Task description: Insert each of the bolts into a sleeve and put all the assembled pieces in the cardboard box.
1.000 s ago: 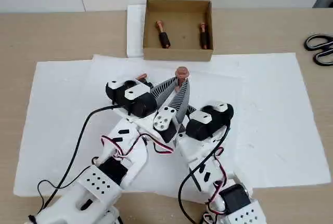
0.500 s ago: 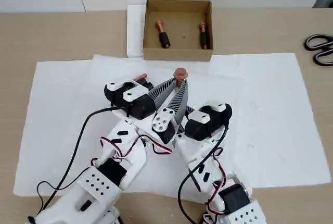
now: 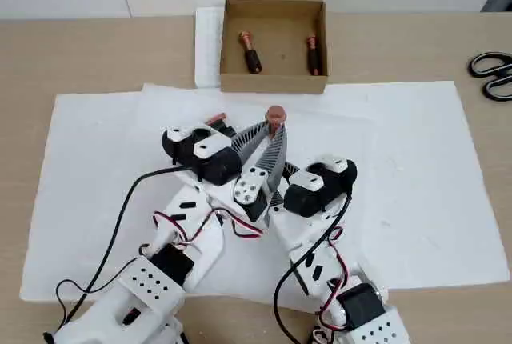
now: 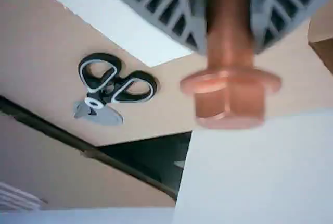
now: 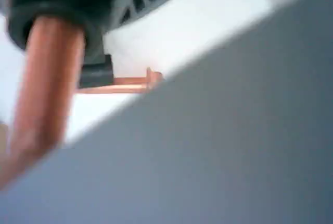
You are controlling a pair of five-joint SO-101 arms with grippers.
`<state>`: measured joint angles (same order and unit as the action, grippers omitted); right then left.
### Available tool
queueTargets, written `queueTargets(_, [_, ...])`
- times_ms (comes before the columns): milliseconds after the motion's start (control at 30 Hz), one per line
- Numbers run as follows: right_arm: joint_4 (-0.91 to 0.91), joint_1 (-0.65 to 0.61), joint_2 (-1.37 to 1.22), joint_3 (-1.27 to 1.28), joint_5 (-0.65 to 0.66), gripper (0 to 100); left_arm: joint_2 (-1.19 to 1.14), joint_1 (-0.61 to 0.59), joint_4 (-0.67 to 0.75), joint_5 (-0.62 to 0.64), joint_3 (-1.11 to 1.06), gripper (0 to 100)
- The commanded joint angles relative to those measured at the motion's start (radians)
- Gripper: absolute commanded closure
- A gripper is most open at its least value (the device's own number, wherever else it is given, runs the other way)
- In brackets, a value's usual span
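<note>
Copper bolt (image 3: 275, 112) is held head-outward at mid-tabletop. The cardboard box (image 3: 272, 84) at the far edge holds 2 assembled pieces (image 3: 251, 54).

Left wrist: left pincer (image 4: 229, 36) is clamped on the bolt's shank.

Right wrist: the shank passes through a black sleeve (image 5: 57, 0). I cannot tell the right pincer's (image 5: 218, 130) state.

Step judged: insertion. Next: seat the bolt fully, then carry it to the box.

No legible writing.

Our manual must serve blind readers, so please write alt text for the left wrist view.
The left gripper holds a copper bolt by its shaft, its flanged hex head sticking out free. Beyond it, black-handled scissors lie on the tan table past the white paper's edge.
</note>
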<state>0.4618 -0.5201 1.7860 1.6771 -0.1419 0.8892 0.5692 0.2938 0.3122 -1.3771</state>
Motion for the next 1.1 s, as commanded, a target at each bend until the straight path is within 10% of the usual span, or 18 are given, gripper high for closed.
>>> queueTargets(0, [-0.001,0.002,0.008,0.008,-0.005,99.5,0.026,-0.005,0.017,-0.009,-0.008,99])
queueTargets(1067, [-0.001,0.002,0.008,0.008,-0.003,99.5,0.034,-0.005,-0.109,-0.063,-0.036,99])
